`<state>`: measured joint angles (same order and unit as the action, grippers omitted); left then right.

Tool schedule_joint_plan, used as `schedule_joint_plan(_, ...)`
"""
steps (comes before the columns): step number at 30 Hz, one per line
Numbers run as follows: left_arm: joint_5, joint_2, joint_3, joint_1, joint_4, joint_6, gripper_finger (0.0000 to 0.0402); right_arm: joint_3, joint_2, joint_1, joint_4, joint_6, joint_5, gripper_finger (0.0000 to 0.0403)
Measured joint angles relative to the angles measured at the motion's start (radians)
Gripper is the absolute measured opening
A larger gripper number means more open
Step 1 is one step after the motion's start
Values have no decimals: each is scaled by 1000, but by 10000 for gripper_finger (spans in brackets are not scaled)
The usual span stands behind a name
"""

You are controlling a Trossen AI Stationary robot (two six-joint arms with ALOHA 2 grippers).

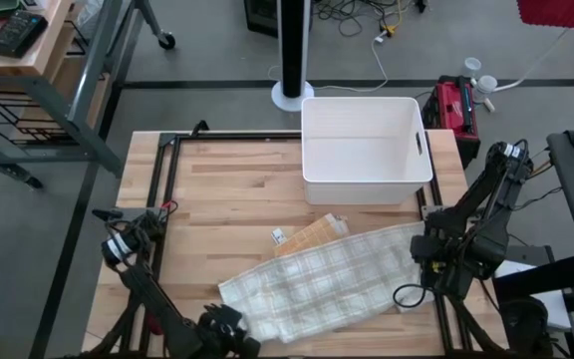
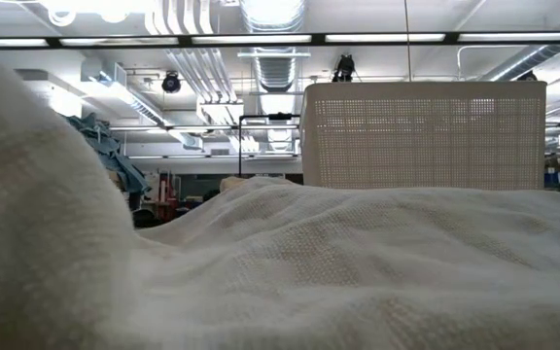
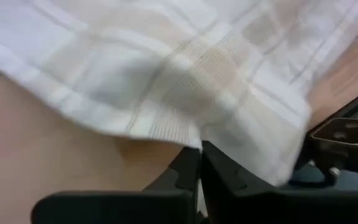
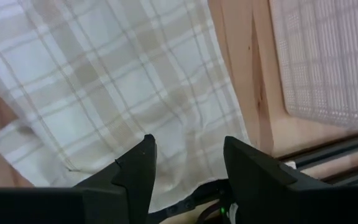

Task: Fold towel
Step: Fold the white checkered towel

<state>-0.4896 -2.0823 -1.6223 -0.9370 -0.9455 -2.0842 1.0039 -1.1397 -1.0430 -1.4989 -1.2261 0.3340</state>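
Overhead, a checked towel (image 1: pixel 322 279) is lying spread and slightly rumpled across the wooden tabletop (image 1: pixel 227 189), running from about seven o'clock up toward three o'clock of the tabletop's centre. A separate tan cloth near the middle is lying partly under the towel, with a small white label beside it.

At the seven o'clock end, the left pincer (image 1: pixel 229 327) is sitting at the towel's edge. In its wrist view the two dark fingers (image 3: pixel 229 180) are pressing together with no gap between them, and the hem of the cloth is lying right over their tips; whether cloth is actually caught between them cannot be told.

At the three o'clock end, the right pincer (image 1: pixel 429 249) is hovering over the towel's other end. Its wrist view is showing the pincer (image 4: pixel 188 155) with fingers standing well apart, checked cloth visible between them, nothing gripped.

A white plastic bin (image 1: pixel 365 150) is standing at twelve o'clock, beyond the towel and apart from it. From tabletop height, folds of the towel (image 2: pixel 358 262) are filling the foreground, with the bin's perforated wall (image 2: pixel 421 136) rising behind them.
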Motion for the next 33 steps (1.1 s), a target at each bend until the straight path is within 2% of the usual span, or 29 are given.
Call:
schedule_joint_plan(4,-6,1,-153,-13,-228,-3,1,0,5,-21,21,64,8,181)
schedule_joint_plan(9,-123,2,-362,-33,-532,-22,1,0,5,-54,144,171,4,181)
schedule_joint_plan(11,-128,3,-437,-33,-633,-33,1,0,0,-67,207,206,-14,181)
schedule_joint_plan(17,-234,32,-487,-7,-621,97,0,-4,-66,-84,295,287,-71,181)
schedule_joint_plan(24,-557,32,-619,-34,-616,220,0,-6,-222,-117,375,393,-206,181)
schedule_joint_plan(28,-730,34,-732,-65,-586,391,0,-6,-320,-122,369,400,-221,181)
schedule_joint_plan(31,-864,70,-711,-87,-439,582,0,-6,-383,-121,356,382,-178,181)
schedule_joint_plan(33,-911,86,-709,-98,-337,715,0,-6,-417,-121,358,374,-129,181)
